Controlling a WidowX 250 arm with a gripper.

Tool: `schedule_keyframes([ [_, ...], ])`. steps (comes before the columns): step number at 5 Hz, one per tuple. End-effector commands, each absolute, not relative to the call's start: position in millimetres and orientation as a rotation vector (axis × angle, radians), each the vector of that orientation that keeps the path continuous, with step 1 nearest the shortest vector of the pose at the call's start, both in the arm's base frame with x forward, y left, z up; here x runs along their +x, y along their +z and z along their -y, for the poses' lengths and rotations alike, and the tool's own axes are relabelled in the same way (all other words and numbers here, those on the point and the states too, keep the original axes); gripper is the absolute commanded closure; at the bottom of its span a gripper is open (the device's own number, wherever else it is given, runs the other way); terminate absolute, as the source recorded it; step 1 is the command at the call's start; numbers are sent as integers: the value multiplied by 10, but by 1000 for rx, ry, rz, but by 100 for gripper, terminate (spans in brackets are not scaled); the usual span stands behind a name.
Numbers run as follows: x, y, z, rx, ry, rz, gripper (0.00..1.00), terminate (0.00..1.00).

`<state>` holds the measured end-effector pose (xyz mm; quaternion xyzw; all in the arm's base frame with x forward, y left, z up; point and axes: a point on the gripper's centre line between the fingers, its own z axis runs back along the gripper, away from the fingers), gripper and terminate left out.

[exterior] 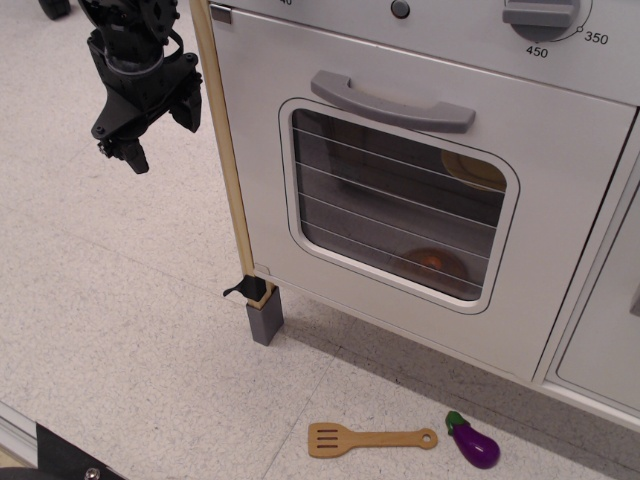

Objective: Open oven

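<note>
The white toy oven (pixel 560 190) fills the right of the view. Its door is shut, with a grey bar handle (pixel 392 101) above a rounded window (pixel 400 205) lined with wires. Through the window I see a dark shelf and an orange item (pixel 435 262). Grey dials (pixel 540 14) sit along the top panel. My black gripper (pixel 150 120) hangs at the upper left, left of the oven's wooden side edge and apart from the handle. Its fingers point down with a gap between them and hold nothing.
A wooden spatula (pixel 368 439) and a purple toy eggplant (pixel 474 443) lie on the speckled floor in front of the oven. A grey foot (pixel 265 320) supports the oven's left corner. A plain white cabinet door (pixel 610 330) is at the right.
</note>
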<state>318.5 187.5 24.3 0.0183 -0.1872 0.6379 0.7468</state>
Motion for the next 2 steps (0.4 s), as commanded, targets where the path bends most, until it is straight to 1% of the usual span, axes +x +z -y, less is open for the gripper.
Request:
schedule_keyframes([
  [1,3185,243,-1875,40,1396,410,0,0],
  [2,3194,639,-1481,-73,1382,332,0,0],
])
